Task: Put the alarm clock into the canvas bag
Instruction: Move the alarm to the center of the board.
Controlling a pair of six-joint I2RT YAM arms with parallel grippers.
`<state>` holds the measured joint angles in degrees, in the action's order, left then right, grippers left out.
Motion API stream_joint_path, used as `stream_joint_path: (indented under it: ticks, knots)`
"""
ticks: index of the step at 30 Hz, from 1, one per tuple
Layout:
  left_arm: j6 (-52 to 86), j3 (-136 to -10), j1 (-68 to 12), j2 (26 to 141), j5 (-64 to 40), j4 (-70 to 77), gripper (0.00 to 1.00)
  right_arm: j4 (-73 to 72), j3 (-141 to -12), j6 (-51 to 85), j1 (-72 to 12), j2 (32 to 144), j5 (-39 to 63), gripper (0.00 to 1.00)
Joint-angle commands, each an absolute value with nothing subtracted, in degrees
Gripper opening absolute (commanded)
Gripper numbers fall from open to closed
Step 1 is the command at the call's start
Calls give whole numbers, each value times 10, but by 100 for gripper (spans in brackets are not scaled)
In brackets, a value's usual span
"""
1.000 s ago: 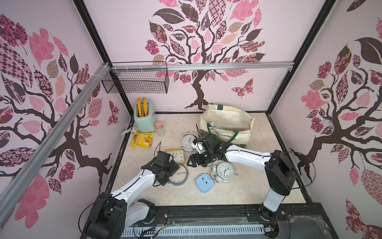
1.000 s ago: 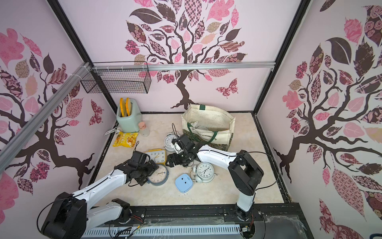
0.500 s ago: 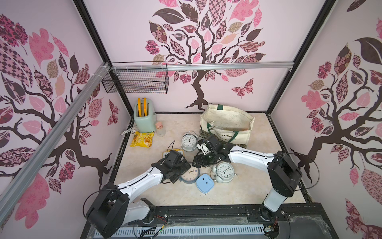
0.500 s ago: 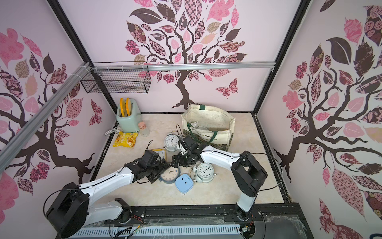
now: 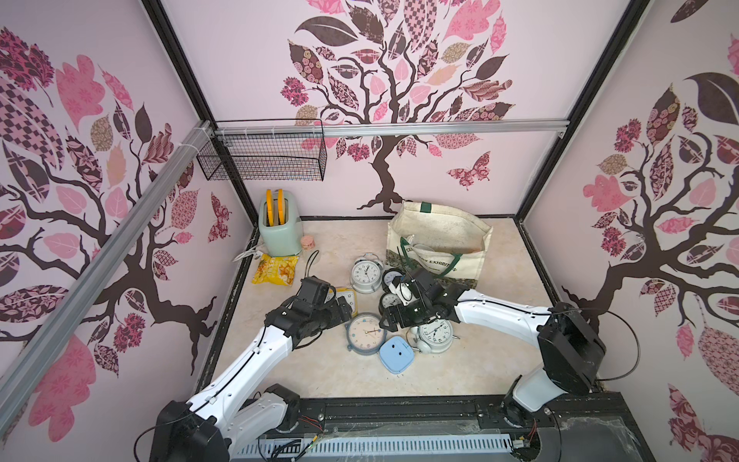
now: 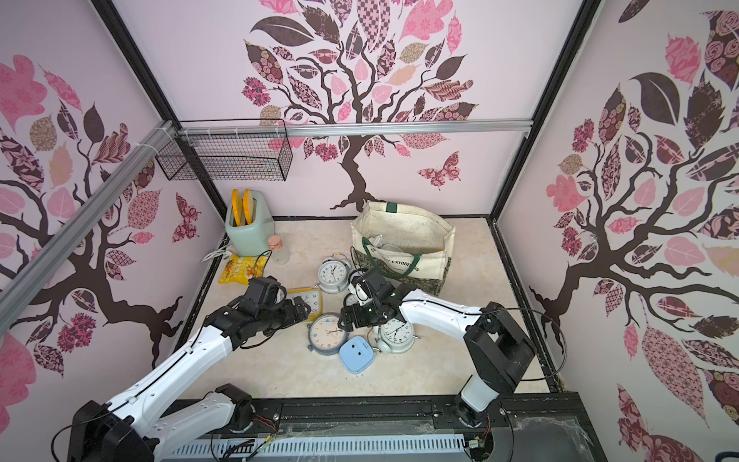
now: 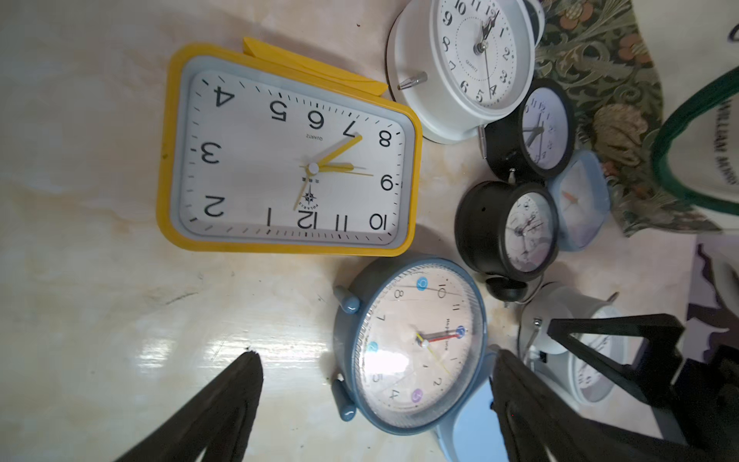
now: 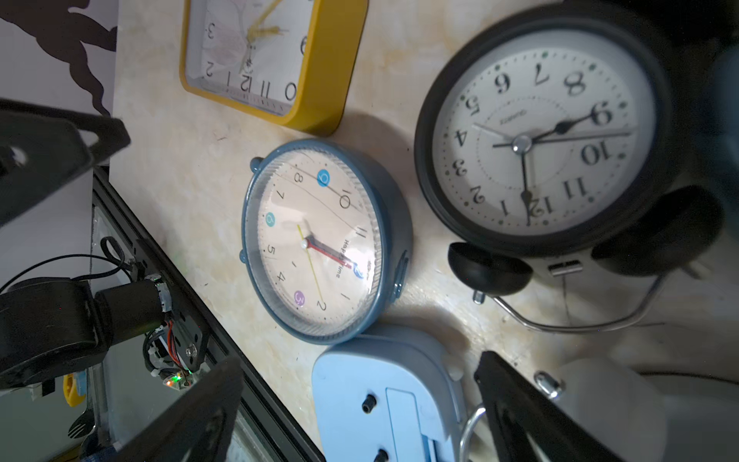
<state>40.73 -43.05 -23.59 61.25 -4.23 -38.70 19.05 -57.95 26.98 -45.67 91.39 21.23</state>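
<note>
Several alarm clocks lie in a cluster in front of the cream canvas bag (image 5: pixel 440 240) (image 6: pixel 404 240), which stands open at the back. My left gripper (image 7: pixel 376 358) (image 5: pixel 346 315) is open and raised above the table, behind and to the left of a round blue-grey clock (image 7: pixel 412 348) (image 5: pixel 364 333). My right gripper (image 8: pixel 360 358) (image 5: pixel 387 320) is open above a light blue clock (image 8: pixel 384 400) (image 5: pixel 396 354) lying face down. A yellow rectangular clock (image 7: pixel 288 160) (image 6: pixel 310 300) lies flat beside the left gripper.
A white twin-bell clock (image 5: pixel 366 274), two black clocks (image 7: pixel 506 230) and another white clock (image 5: pixel 436 332) crowd the space between the arms. A mint toaster (image 5: pixel 279 230), a yellow snack packet (image 5: pixel 275 270) and a small jar (image 5: pixel 308 242) sit at the back left, under a wire basket (image 5: pixel 264 158).
My left arm has risen away from the round blue-grey clock, which has shifted right. The right gripper has moved slightly toward the front.
</note>
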Motion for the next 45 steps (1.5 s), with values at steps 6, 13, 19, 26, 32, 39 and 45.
stream_joint_path:
  ticks: [6,13,19,26,32,39,45]
  knots:
    - [399,-435,-218,694,-121,-378,66,184,-577,276,-465,928,231,93]
    - [425,-448,-216,770,-86,-349,63,194,-591,274,-471,956,229,91]
    - [433,-461,-202,832,-67,-303,62,186,-600,276,-481,980,238,86]
    - [416,-519,-154,906,-54,-259,60,173,-621,279,-482,1022,250,74]
    - [352,-559,-109,925,-116,-291,69,160,-652,276,-482,1065,261,64]
    - [327,-492,-116,797,-143,-371,77,158,-725,253,-482,1130,261,48]
    - [365,-422,-116,667,-113,-401,86,168,-838,214,-481,1218,269,43]
